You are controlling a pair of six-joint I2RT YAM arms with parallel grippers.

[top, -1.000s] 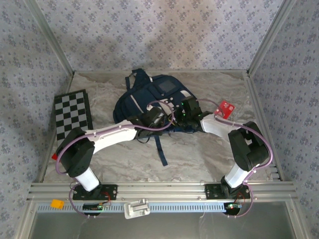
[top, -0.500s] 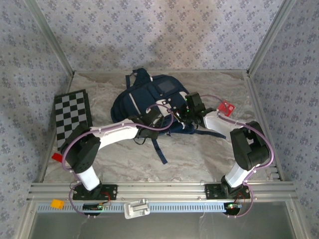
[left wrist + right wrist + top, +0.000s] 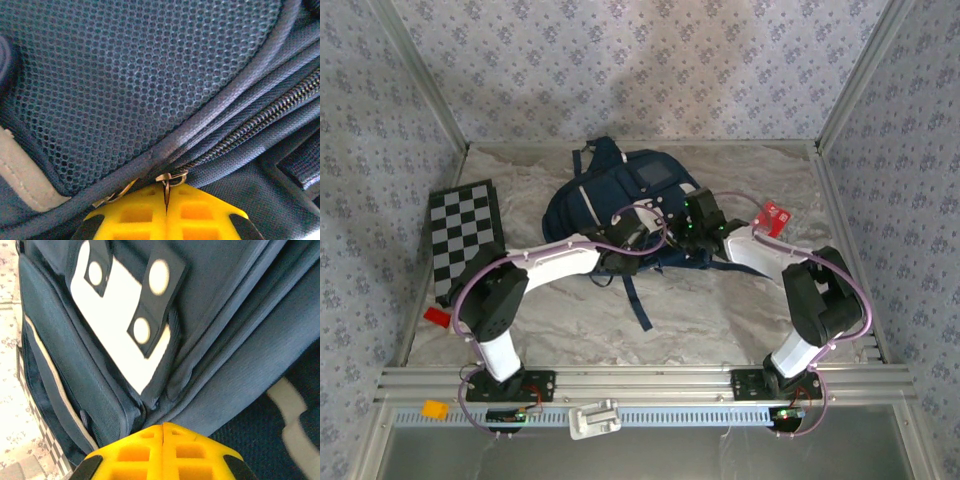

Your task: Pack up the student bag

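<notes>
we fear the thin zip pull [image 3: 167, 186] slipping free if the tug runs off the line of the zipper [image 3: 260, 119]
left gripper [image 3: 166, 212] is pressed fully together on that pull; right gripper [image 3: 163, 442] is likewise closed, tips against the student bag [image 3: 230, 350], and we cannot tell if it pinches cloth; the bag lies mid-table [image 3: 720, 310], toward the far edge

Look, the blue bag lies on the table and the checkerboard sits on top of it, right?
No. The blue bag lies on the table, but the checkerboard lies beside it on the left, apart from it, as the top external view shows.
</notes>
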